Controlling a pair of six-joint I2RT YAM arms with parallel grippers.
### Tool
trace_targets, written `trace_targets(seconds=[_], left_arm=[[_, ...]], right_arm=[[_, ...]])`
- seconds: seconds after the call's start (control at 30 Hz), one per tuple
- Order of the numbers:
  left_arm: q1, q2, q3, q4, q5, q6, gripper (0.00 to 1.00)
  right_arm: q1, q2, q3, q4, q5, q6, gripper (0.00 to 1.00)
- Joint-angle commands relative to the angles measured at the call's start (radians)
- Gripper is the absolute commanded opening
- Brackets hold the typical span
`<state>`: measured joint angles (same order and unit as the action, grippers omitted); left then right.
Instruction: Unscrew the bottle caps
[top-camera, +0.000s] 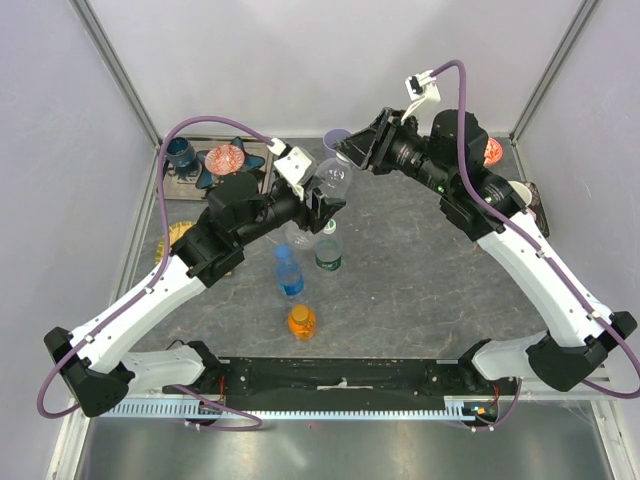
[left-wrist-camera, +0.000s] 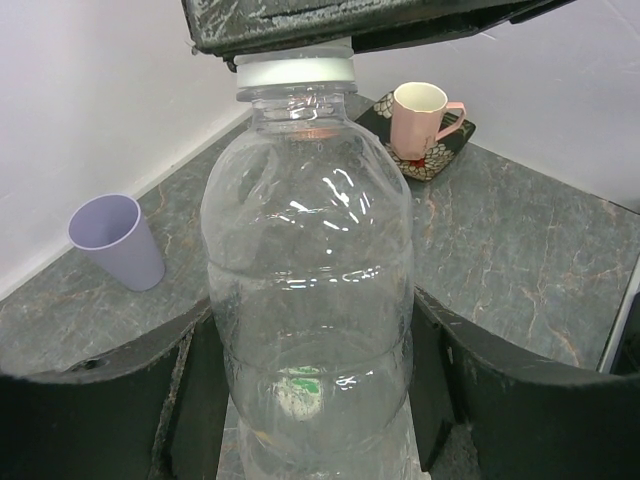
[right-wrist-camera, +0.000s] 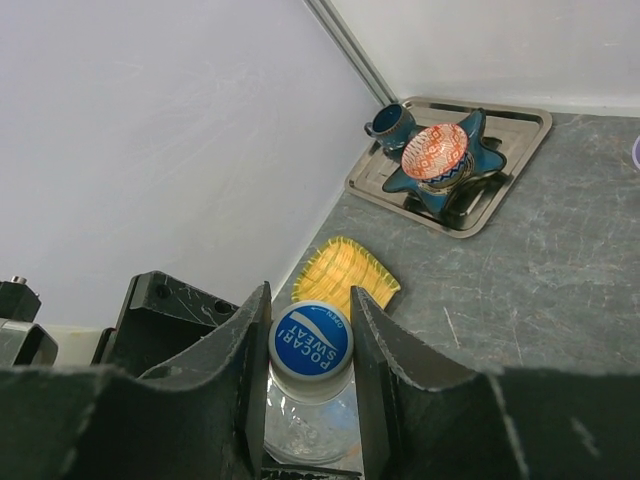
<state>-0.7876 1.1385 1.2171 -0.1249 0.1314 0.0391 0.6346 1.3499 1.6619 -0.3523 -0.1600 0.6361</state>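
My left gripper (top-camera: 322, 205) is shut round the body of the plain clear bottle (top-camera: 335, 178) and holds it off the table; the left wrist view shows the bottle (left-wrist-camera: 310, 270) between both fingers of my left gripper (left-wrist-camera: 315, 400). My right gripper (top-camera: 355, 152) is shut on the bottle's blue cap (right-wrist-camera: 311, 340), which sits on the neck between the fingers of my right gripper (right-wrist-camera: 310, 320). The cap's white side (left-wrist-camera: 295, 70) shows in the left wrist view. On the table stand the blue-label bottle (top-camera: 289, 272), green-label bottle (top-camera: 328, 250) and orange bottle (top-camera: 302, 321), all capped.
A purple cup (top-camera: 337, 138) (left-wrist-camera: 117, 240) stands behind the grippers. A pink mug (left-wrist-camera: 425, 115) sits on a dark plate at the back right. A metal tray (top-camera: 190, 185) (right-wrist-camera: 520, 125) with dishes is at the back left, a yellow woven mat (right-wrist-camera: 345, 270) near it.
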Motion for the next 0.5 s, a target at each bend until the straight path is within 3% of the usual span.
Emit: trace_targets(seconds=[0.0,0.13,0.2,0.3,0.37,0.47], left_arm=[[-0.004,-0.028,0.015,0.071,-0.013,0.010,0.29],[0.011,-0.051,0.022,0.062,0.162,-0.051,0.26],[0.033,-0.049,0.027,0.082,0.437,-0.099,0.27],[0.089,-0.013,0.068,0.137,0.787,-0.255,0.27],[0.128,0.035,0.084,0.279,1.001,-0.419,0.27],[0.151,0.087,0.078,0.462,1.166,-0.672,0.28]], right_arm=[[0.005,-0.040,-0.030,0.016,-0.045,-0.032,0.00],[0.007,-0.093,-0.074,0.133,-0.227,-0.087,0.00],[0.005,-0.110,-0.082,0.167,-0.359,-0.113,0.00],[0.005,-0.136,-0.086,0.182,-0.493,-0.173,0.00],[0.007,-0.165,-0.102,0.211,-0.558,-0.196,0.00],[0.005,-0.222,-0.151,0.309,-0.686,-0.216,0.00]])
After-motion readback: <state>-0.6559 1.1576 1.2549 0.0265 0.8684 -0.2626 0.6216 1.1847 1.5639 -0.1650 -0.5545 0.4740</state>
